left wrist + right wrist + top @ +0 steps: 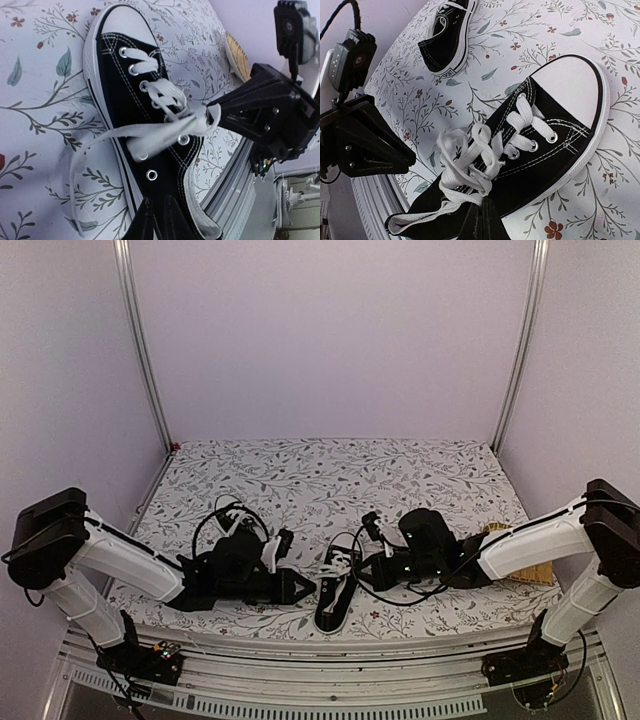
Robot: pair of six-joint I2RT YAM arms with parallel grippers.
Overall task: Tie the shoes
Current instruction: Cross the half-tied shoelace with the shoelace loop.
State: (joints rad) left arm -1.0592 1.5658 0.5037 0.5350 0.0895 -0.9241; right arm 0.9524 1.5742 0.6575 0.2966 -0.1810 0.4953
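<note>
One black shoe (335, 592) with a white toe cap lies between my two grippers, toe pointing away from the arm bases. Its white laces (470, 160) are bunched in a loose tangle over the tongue. My right gripper (485, 216) is shut on a lace strand by the shoe's eyelets, and the left wrist view shows that strand drawn taut to its tip (210, 116). My left gripper (162, 216) hovers at the shoe's left side, its fingers a crack apart with nothing between them. A long lace loop (80, 150) trails onto the cloth. The second shoe (447, 35) lies farther off on the left.
The floral tablecloth (330, 475) covers the table up to the metal front rail (320, 655), close to the shoe's heel. A tan woven mat (520, 552) lies under the right arm. A black cable loop (215, 515) arcs over the left arm.
</note>
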